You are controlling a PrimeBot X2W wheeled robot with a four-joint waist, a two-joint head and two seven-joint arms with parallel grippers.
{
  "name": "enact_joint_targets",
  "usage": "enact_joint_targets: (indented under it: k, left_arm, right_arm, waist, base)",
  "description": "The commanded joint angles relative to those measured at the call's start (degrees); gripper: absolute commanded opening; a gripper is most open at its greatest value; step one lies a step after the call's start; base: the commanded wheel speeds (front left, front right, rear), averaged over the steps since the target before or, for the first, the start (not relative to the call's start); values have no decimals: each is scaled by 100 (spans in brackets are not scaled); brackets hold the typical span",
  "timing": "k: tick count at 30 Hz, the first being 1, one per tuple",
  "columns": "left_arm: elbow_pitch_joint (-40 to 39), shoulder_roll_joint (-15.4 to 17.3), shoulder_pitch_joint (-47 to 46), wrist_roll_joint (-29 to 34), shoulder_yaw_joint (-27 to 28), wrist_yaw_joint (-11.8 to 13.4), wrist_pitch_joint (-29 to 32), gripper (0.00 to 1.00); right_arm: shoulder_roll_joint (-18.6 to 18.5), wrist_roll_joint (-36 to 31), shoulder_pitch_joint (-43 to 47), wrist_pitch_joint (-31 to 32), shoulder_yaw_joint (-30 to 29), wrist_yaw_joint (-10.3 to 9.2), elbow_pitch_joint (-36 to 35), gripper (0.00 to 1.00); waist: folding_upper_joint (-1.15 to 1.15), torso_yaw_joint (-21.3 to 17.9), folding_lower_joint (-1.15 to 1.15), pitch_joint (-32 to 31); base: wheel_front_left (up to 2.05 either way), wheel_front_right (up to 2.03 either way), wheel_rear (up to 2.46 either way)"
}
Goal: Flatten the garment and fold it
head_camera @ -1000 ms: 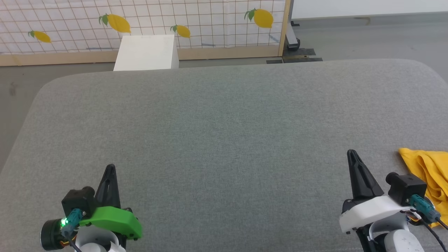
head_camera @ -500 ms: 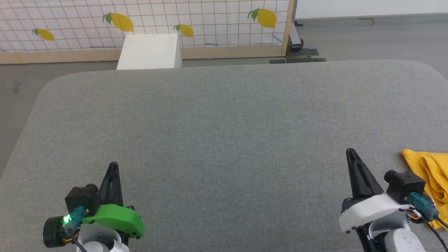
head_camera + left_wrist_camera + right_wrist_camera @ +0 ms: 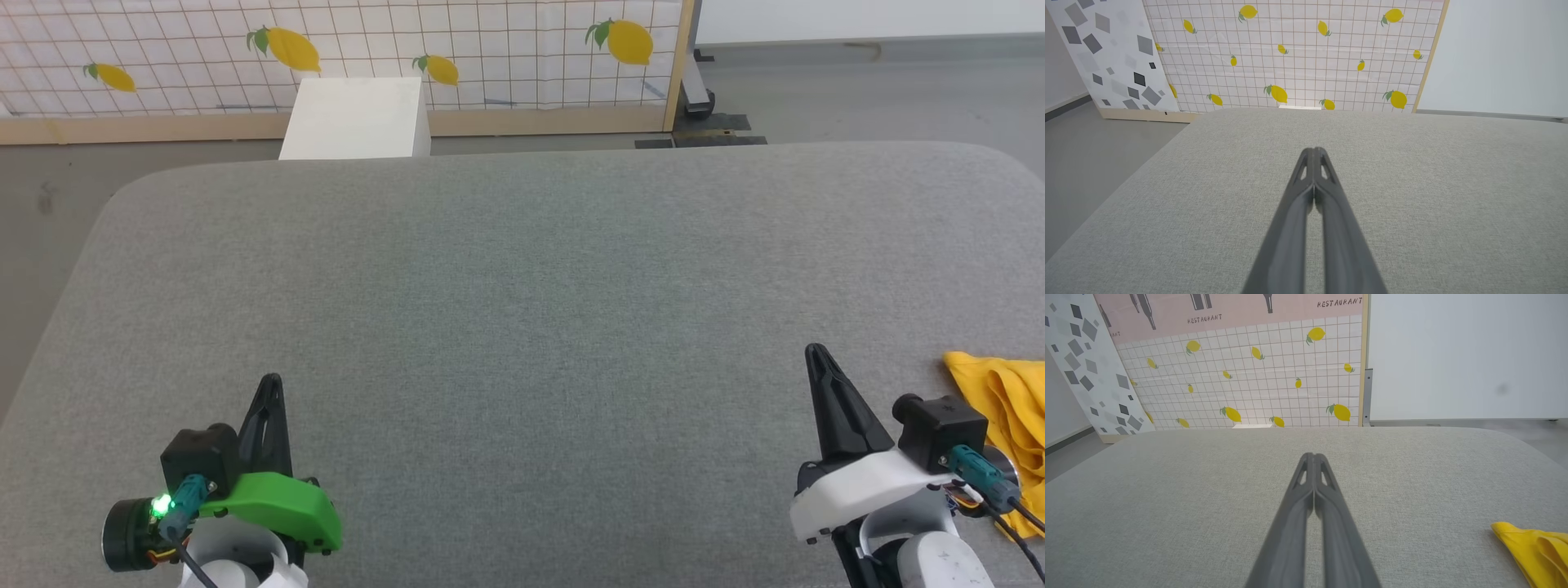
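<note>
Nothing is done yet: the yellow T-shirt [image 3: 1008, 416] lies crumpled at the head view's lower right edge, untouched. Left gripper [image 3: 270, 382] and right gripper [image 3: 814, 353] both hover with fingers together over the grey cushion [image 3: 522, 286].

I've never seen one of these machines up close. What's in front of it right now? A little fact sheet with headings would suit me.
surface: grey padded top
garment: yellow, crumpled, at the surface's right edge, partly cut off in the head view
left gripper: shut, holding nothing
right gripper: shut, holding nothing, fingers left of the garment and apart from it
folding: not yet begun
background: white box; lemon-print panel
</note>
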Motion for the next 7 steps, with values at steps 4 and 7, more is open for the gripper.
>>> enact_joint_targets:
  k: [4,7]
  left_arm:
    - [-65,-53,87,104,17,-46,57,0]
    - [-90,-65,92,135,18,-50,84,0]
  right_arm:
    - [2,-80,109,48,9,-2,-85,0]
    - [2,-105,117,72,12,-3,-112,0]
  waist:
    - [0,17,0,2]
    - [0,28,0,3]
  base:
    - [0,0,0]
    - [0,0,0]
